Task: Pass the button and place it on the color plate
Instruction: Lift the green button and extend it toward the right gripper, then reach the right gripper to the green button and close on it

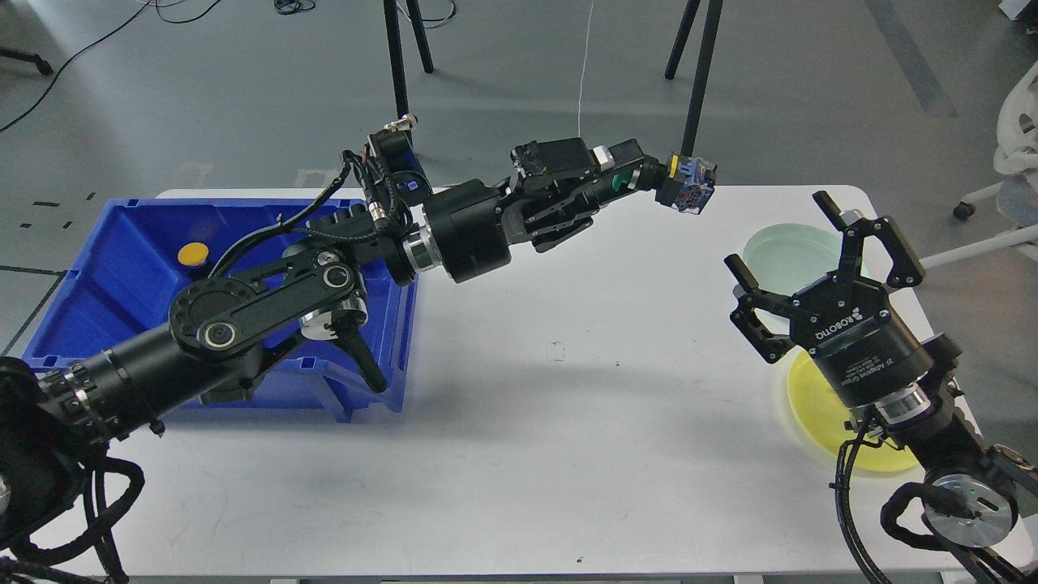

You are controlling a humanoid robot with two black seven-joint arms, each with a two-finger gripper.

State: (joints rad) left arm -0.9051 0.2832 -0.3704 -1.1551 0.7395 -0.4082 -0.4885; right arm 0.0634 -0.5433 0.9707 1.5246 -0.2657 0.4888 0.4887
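Above white table [519, 454], left jaws [649, 180] hold button [689, 185] pointing right.

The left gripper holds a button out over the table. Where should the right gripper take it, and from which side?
Probably by the blue block end of the button. The left gripper is clamped near the green part, so that end sticks out free, pointing right. The right gripper, already open, should come from the right and close across the block's flat sides.
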